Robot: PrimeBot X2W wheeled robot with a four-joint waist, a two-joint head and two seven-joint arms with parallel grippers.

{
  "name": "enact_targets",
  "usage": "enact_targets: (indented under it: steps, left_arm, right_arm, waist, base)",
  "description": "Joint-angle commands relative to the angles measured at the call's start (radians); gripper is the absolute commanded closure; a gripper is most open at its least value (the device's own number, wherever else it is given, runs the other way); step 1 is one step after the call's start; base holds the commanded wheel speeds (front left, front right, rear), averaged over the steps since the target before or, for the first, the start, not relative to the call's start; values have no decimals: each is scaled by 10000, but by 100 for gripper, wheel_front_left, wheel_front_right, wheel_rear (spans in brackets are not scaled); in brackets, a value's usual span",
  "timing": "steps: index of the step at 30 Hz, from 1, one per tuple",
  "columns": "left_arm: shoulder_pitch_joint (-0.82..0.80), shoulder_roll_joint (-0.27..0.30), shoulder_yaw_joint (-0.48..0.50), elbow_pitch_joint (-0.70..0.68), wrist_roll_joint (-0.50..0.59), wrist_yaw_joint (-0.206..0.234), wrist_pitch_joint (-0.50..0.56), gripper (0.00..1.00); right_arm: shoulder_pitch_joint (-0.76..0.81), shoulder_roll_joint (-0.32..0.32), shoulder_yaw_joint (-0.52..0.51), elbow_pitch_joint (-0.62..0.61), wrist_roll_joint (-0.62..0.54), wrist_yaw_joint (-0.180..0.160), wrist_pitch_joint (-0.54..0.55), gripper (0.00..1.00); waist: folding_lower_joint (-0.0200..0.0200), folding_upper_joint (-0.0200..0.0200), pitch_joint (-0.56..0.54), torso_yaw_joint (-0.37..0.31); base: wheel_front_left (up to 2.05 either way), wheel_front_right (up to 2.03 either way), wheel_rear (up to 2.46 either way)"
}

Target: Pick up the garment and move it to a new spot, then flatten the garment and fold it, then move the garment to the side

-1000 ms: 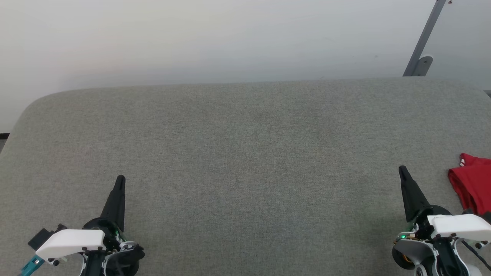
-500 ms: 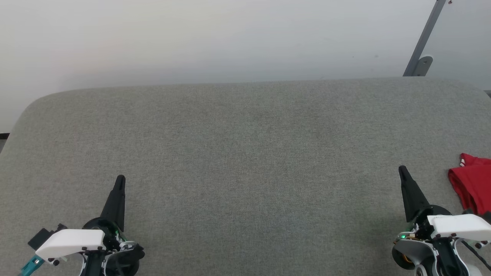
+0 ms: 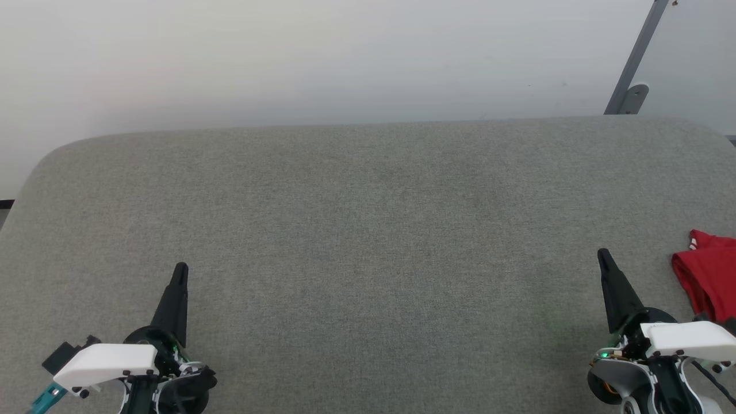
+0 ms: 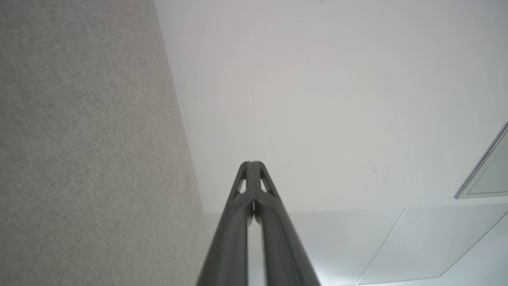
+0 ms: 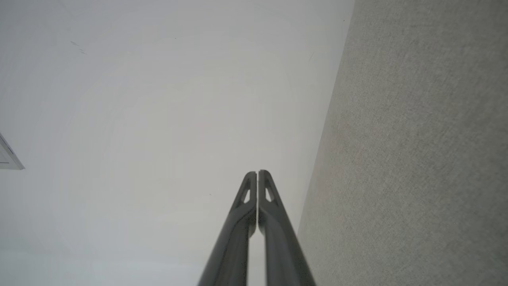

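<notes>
Grippers sitting nearest, one at each near corner, both pointing away toward the far side. At near left, left gripper point(image 3: 180, 268), dark fingers pressing tight together into one tip, pinching nothing. At near right, right gripper point(image 3: 602, 253), likewise pressing shut on nothing. Just right of it, garment point(image 3: 708, 276) lying bunched in red folds on the padded surface point(image 3: 368, 230), running off the right edge of the head view, with striped trim point(image 3: 694, 241) showing at its far left corner. Lying apart from the right fingertips, though overlapping the white wrist housing point(image 3: 684, 339) in that view, so not telling whether touching there. Spreading from near to far, grey woven cloth covering the surface, flat and even, taking in the whole wide span between the two grippers and beyond them. Curving round at the far left corner and running straight along the far edge. Standing right behind that edge, pale plain wall point(image 3: 345, 57). Leaning up at far right, grey metal strut point(image 3: 638, 52) on a rounded foot, just past the far right corner.
</notes>
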Motion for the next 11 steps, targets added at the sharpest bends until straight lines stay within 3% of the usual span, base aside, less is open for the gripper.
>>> enact_targets:
  steps: [1,11]
  left_arm:
    - [-120,-18,34,-3,34,4,8,100]
    - [-122,-28,50,-2,55,4,29,100]
  right_arm:
    - [-54,17,6,12,39,0,21,100]
    - [-54,17,8,12,40,0,20,100]
  waist:
    - [0,0,0,0]
    - [0,0,0,0]
  base:
    - [0,0,0]
    - [0,0,0]
